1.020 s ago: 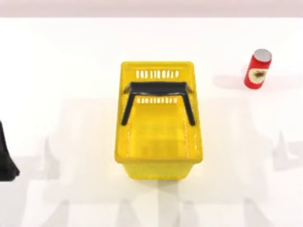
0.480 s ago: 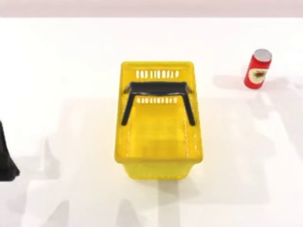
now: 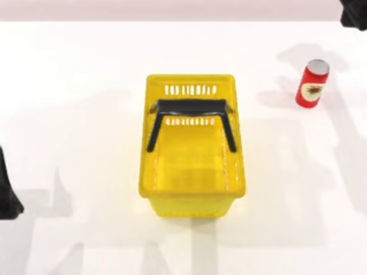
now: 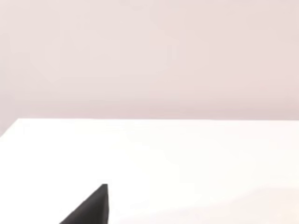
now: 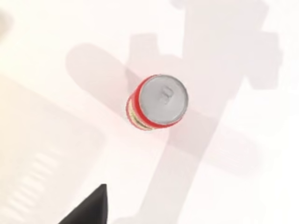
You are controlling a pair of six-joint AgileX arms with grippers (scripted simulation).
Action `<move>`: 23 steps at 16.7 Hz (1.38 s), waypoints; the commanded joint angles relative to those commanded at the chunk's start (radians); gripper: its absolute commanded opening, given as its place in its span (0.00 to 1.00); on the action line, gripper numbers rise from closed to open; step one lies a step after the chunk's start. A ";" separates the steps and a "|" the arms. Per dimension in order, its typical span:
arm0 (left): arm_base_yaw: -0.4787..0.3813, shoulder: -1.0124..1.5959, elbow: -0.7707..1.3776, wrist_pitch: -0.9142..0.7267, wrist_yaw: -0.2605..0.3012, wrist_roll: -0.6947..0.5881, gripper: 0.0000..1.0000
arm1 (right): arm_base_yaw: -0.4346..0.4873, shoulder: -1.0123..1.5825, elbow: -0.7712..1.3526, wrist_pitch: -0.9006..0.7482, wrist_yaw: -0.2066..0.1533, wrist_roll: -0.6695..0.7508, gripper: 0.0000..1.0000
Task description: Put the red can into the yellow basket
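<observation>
The red can [image 3: 312, 83] stands upright at the table's far right, silver top up and cream label showing. From the right wrist view I look straight down on the can [image 5: 158, 101]. My right gripper [image 3: 355, 14] hovers above and beyond it at the top right corner, open, with one dark finger [image 5: 93, 207] showing and nothing held. The yellow basket [image 3: 192, 197] sits in the middle of the table, its black handle [image 3: 191, 106] folded across the far end. My left gripper [image 3: 7, 195] is parked at the left edge, open and holding nothing.
A pale wall [image 4: 149, 56] rises behind the white table [image 3: 86, 86]. The arms' shadows fall across the table around the can and along the front edge. Bare table lies between the can and the basket.
My right arm has come into the top view at its top right corner, and its shadow has slid up over the table to the can. The can, basket and left arm have not moved.
</observation>
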 joint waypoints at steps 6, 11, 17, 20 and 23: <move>0.000 0.000 0.000 0.000 0.000 0.000 1.00 | 0.020 0.508 0.510 -0.283 0.003 -0.117 1.00; 0.000 0.000 0.000 0.000 0.000 0.000 1.00 | 0.030 0.731 0.736 -0.406 0.004 -0.171 1.00; 0.000 0.000 0.000 0.000 0.000 0.000 1.00 | 0.031 0.753 0.759 -0.418 0.004 -0.176 1.00; 0.000 0.000 0.000 0.000 0.000 0.000 1.00 | 0.028 0.750 0.740 -0.401 0.004 -0.177 1.00; 0.000 0.000 0.000 0.000 0.000 0.000 1.00 | 0.033 0.725 0.636 -0.318 0.004 -0.175 1.00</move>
